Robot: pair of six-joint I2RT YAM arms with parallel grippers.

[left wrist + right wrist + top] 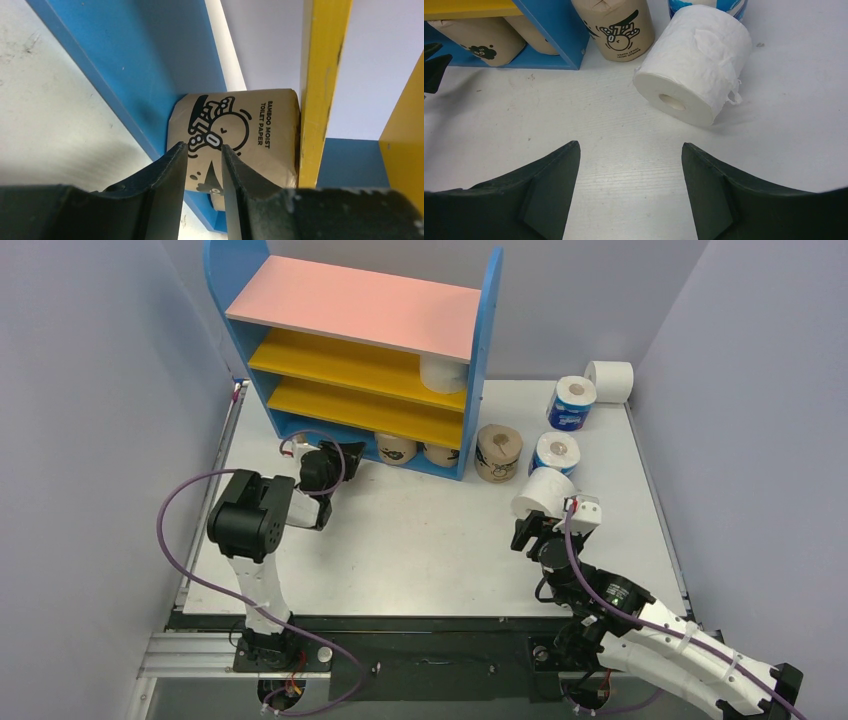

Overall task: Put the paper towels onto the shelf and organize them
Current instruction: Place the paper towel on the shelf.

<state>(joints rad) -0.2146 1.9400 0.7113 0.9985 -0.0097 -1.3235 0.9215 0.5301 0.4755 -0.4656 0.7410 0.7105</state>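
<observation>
one white roll (696, 70) lies on its side on the table (784, 160), right of the shelf (350, 305), core end facing the right gripper (629, 150), long axis running away from it. that nearer gripper hovers just short, jaws wide, empty. the left gripper (204, 147), narrowly parted and empty, faces a tan roll (250, 135) on the bottom tier.

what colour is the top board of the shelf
Pink top board of the blue-sided shelf; clearest in the top external view.

On tan roll (270, 145) wrapper: "BAMBOO MOIST TOILET PAPER".
</observation>
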